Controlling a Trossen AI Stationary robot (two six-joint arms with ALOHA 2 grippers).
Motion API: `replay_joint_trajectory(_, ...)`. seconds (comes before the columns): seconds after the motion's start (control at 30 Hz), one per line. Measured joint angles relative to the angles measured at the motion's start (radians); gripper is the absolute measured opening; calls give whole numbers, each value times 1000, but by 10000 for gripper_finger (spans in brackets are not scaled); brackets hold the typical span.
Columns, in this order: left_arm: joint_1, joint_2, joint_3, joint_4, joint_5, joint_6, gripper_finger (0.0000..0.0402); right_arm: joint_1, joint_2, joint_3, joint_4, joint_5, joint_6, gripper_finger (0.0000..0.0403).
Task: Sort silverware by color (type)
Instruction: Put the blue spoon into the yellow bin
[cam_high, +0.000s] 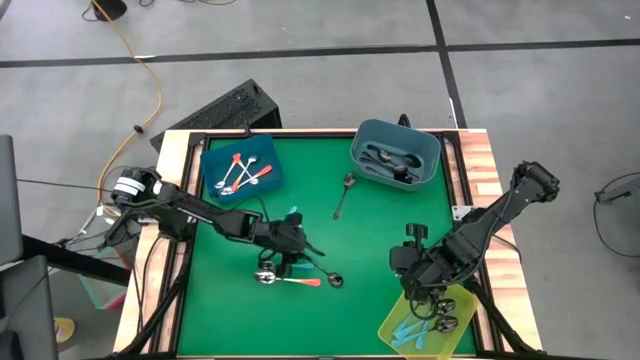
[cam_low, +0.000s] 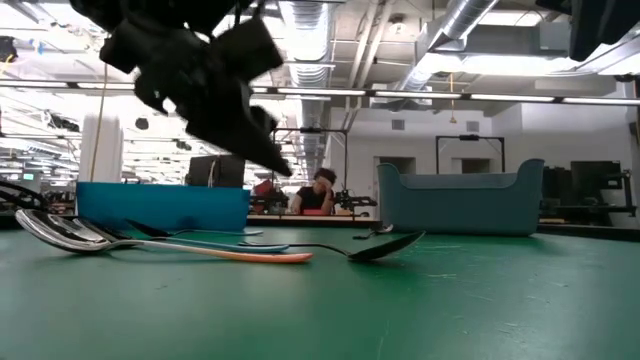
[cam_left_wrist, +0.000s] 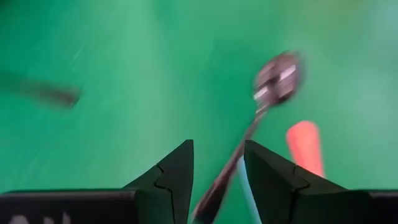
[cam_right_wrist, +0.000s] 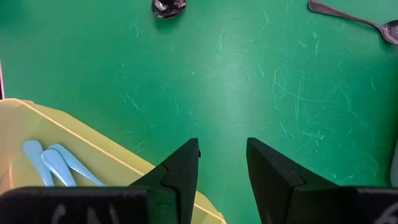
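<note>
our left pincer (cam_high: 290, 243) hangs parted just over a dark spoon (cam_left_wrist: 261, 106), ready to grip; our right pincer (cam_high: 428, 288), parted and empty, waits at the yellow bin (cam_high: 470, 310).

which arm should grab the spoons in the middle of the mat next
Left. The left gripper hangs open right over the loose spoons, one between its fingers in its wrist view. The right gripper sits open by the yellow bin.
</note>
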Motion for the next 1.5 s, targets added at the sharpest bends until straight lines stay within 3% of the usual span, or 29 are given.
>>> replay_joint_trajectory(0.2, 6, 2, 0, 100, 51, 119, 125, 0, 0, 0, 0, 0, 0, 147)
replay_joint_trajectory(0.47, 16, 2, 34, 103, 111, 279, 125, 0, 0, 0, 0, 1, 0, 147)
replay_joint_trajectory(0.63, 22, 38, 71, 105, 110, 297, 125, 0, 0, 0, 2, 3, 0, 147)
replay_joint_trajectory(0.87, 12, 208, 222, 35, 166, 333, 125, 0, 0, 0, 3, 3, 0, 147)
replay_joint_trajectory(1.03, 24, 264, 305, -32, 266, 412, 125, 0, 0, 0, 4, 3, 1, 147)
replay_joint_trajectory(1.5, 39, 340, 323, -57, 282, 378, 125, 0, 0, 0, 12, 1, 0, 147)
